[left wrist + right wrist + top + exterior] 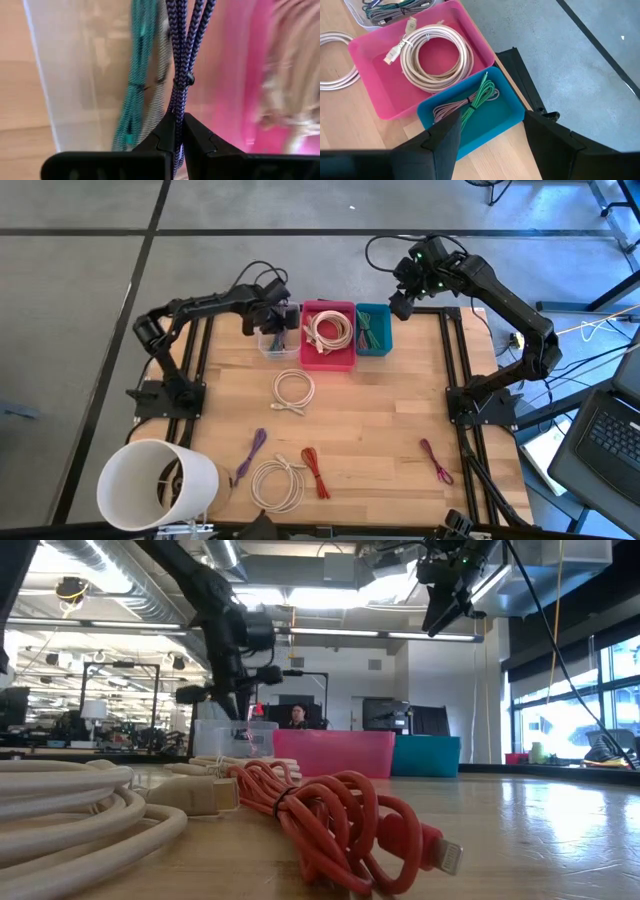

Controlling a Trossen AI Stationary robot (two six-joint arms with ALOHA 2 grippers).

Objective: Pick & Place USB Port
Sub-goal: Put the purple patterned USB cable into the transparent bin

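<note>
My left gripper (179, 127) is shut on a purple braided cable bundle (183, 45) over the clear bin (272, 345), at the far left of the bin row. A teal-green cable (134, 95) lies in that bin. My right gripper (490, 135) is open and touches nothing, raised over the far right side of the teal bin (506, 107). That bin holds green and pinkish cables (475, 102). The pink bin (377, 87) holds a white coil (437, 55). My left gripper pinches the purple cable bundle between its two fingers (162, 135), a short way from the black tie (189, 78) around its strands. The fingers point down from above and lie along the bundle. It hangs below them toward the clear bin (70, 75).
On the wooden table lie a white coil (293, 390), a purple cable (252, 452), another white coil (277, 483), a red cable (315, 470) and a magenta cable (436, 460). A white cylinder (155, 485) stands at the near left corner.
</note>
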